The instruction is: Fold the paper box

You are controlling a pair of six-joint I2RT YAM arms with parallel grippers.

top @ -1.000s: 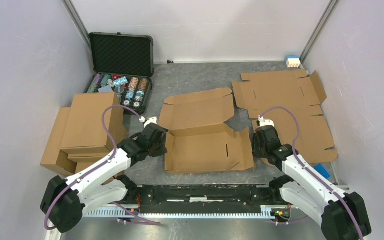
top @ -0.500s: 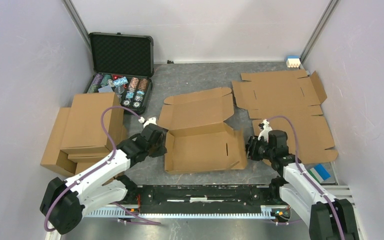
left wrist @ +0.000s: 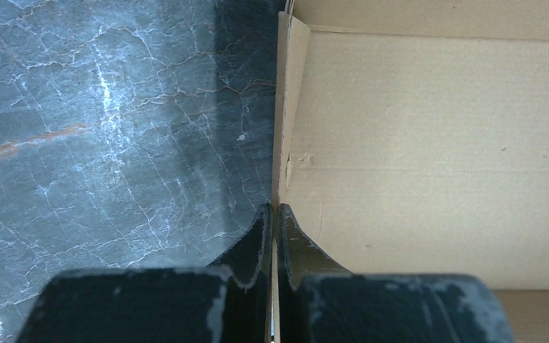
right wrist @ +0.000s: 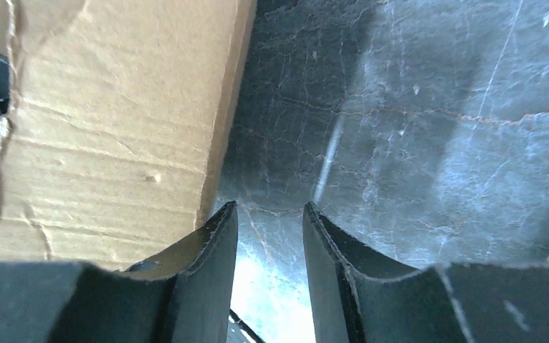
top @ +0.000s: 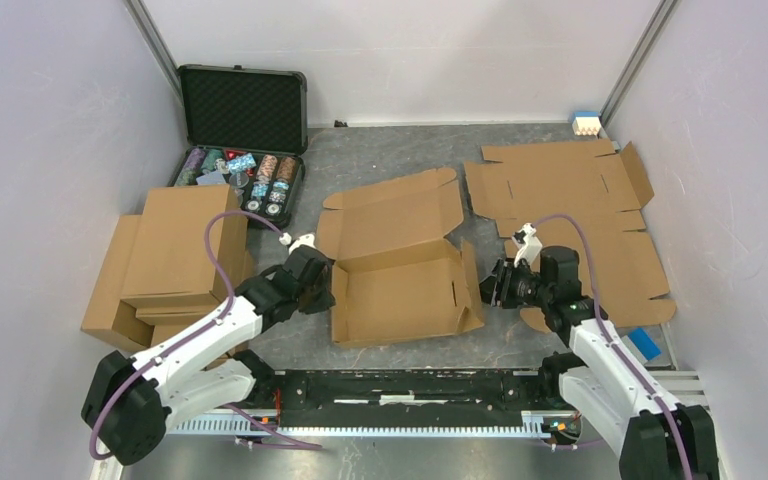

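Top external view: the box (top: 400,295) lies between the claws, lid flap open on their far side. The left claw (top: 322,283) is clamped on its left wall, seemingly to hold that wall up and stop the box sliding. The right claw (top: 492,288) is just outside the raised right wall, probably propping it. Finished boxes (top: 175,250) sit left of the left claw, a chip case (top: 243,110) beyond it, and flat blanks (top: 570,190) behind the right claw. The table (top: 390,150) is grey and marbled, the walls (top: 410,50) white. Left wrist view: the fingers (left wrist: 254,243) pinch the wall's edge. Right wrist view: jaws half apart and empty, with cardboard just outside the left finger (right wrist: 207,243).
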